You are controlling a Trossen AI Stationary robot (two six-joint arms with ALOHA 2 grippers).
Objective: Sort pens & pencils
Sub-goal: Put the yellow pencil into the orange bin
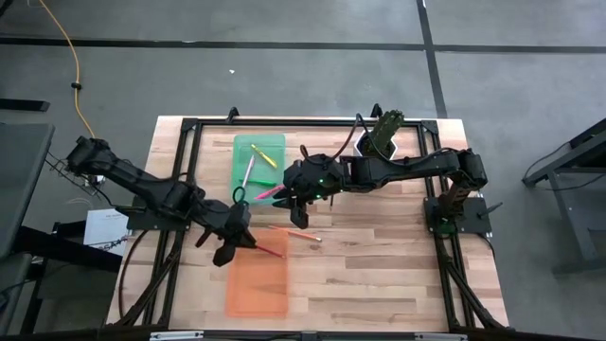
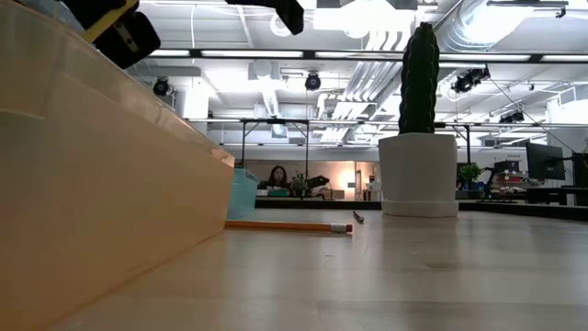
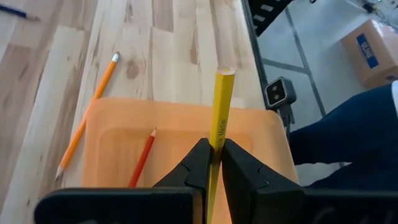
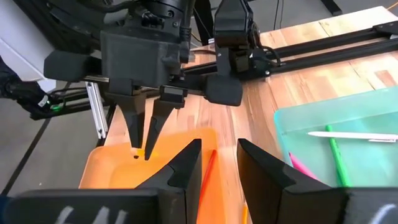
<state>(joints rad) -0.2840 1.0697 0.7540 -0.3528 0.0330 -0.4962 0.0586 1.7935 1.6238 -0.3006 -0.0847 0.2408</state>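
Left claw [image 3: 211,163] pinches yellow pencil [image 3: 219,118] upright over orange tray [image 3: 261,134]; red pencil [image 3: 143,157] lies in tray beside claw. Right claw [image 4: 219,163] spread, empty, nearby. Risk: upright release bounces pencil off tray onto surface [image 3: 168,50]; claws could collide.

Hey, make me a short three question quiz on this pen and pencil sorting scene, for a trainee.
1. True or false: the left gripper is shut on the yellow pencil.
2. Which tray lies under the left gripper? A. orange tray B. green tray C. neither
3. Fill in: the red pencil lies in the ____ tray.

Key
1. True; the pencil stands clamped between the fingers.
2. A; the right gripper hangs nearby with its fingers apart and nothing between them.
3. Orange; an orange pencil lies on the table.
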